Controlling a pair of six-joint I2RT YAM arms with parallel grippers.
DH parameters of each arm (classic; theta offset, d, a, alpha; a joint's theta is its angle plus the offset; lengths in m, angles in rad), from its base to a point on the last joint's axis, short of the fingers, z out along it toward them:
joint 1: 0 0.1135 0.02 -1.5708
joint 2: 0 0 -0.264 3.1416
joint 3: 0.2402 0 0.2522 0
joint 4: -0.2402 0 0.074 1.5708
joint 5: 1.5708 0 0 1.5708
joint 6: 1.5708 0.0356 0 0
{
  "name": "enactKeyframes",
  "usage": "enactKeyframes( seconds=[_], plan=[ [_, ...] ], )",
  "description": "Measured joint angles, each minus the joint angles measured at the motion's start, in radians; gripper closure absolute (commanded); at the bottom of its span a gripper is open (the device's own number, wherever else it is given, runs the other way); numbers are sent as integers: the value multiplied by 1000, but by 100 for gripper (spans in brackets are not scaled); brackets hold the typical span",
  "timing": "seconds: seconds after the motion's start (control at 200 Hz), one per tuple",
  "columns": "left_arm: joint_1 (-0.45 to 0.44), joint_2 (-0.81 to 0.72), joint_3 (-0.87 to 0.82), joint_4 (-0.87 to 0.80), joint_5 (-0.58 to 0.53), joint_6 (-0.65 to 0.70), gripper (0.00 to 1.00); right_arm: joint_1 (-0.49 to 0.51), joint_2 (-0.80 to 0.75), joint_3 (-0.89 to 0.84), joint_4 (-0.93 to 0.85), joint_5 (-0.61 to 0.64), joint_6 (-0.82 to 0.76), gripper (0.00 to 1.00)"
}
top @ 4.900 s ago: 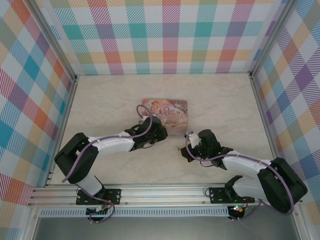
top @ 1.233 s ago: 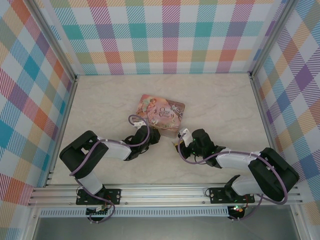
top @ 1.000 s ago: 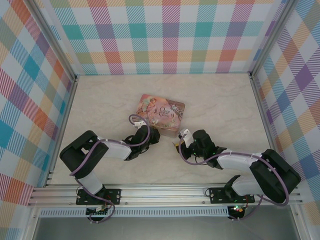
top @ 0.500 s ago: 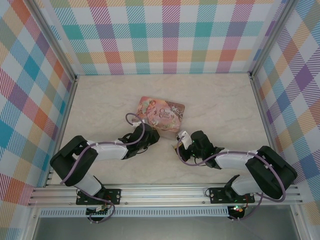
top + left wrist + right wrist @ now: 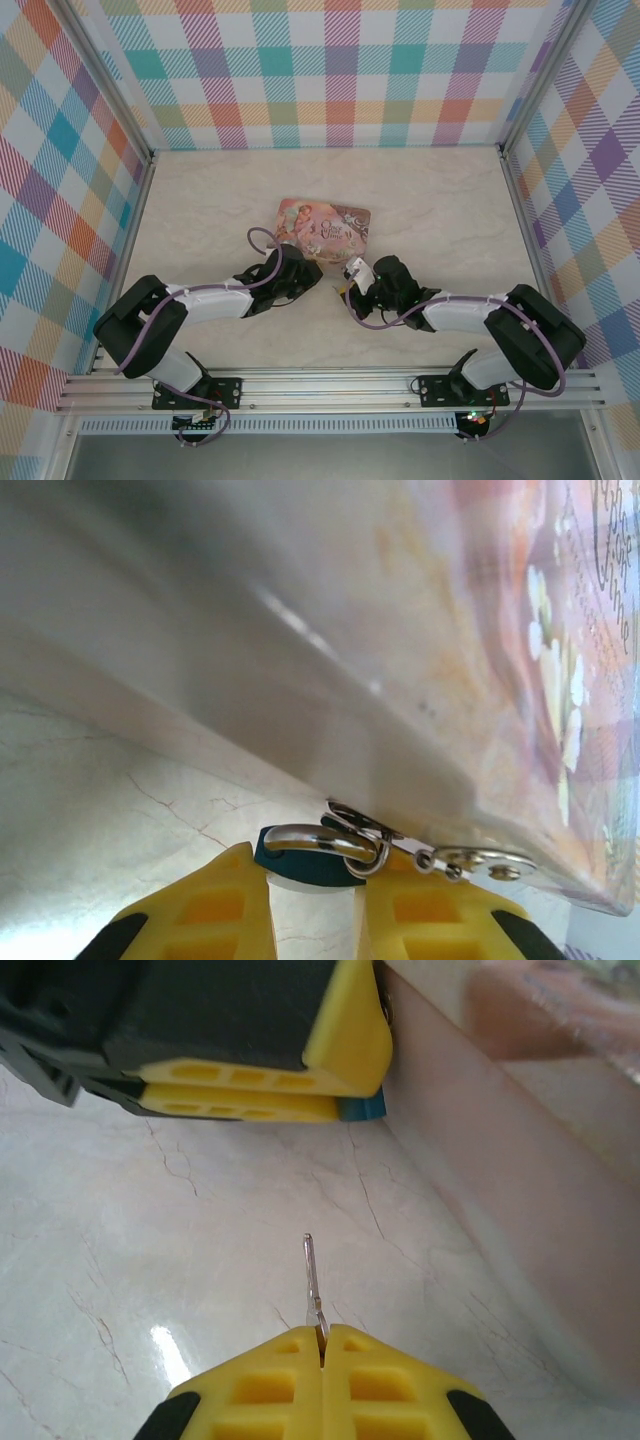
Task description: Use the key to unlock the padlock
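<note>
The padlock (image 5: 300, 868) is tiny, with a blue body and a silvery shackle (image 5: 318, 840) hooked through the metal hasp (image 5: 470, 861) on the pink tin (image 5: 325, 225). My left gripper (image 5: 310, 905) is shut on the padlock's body, right against the tin's front wall (image 5: 330, 670). The key (image 5: 313, 1280) is a thin silvery sliver sticking out of my right gripper (image 5: 322, 1345), which is shut on it. In the right wrist view the key's tip points toward the left gripper's yellow fingers (image 5: 250, 1100) and a blue corner of the padlock (image 5: 362, 1108), a short gap away. From above, the left gripper (image 5: 312, 277) and right gripper (image 5: 346, 286) nearly meet in front of the tin.
The marble table (image 5: 430, 200) is walled by plaid panels (image 5: 340, 70) on three sides. A metal rail (image 5: 320, 385) runs along the near edge by the arm bases. The tin's side wall (image 5: 500, 1160) rises just right of the key.
My right gripper has crept left with the key, closer to the left gripper. The left arm has shifted a little and the tin has turned slightly with the padlock.
</note>
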Motion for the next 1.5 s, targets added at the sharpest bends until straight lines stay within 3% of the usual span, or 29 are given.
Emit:
enactKeyframes(
  seconds=[0.545, 1.5],
  plan=[
    [8, -24, 35, -74, 93, -26, 83, 12, 46, 55, -23, 11, -74, 97],
    [8, -24, 37, -72, 101, -51, 84, 26, 158, 74, 111, 80, -40, 97]
  ],
)
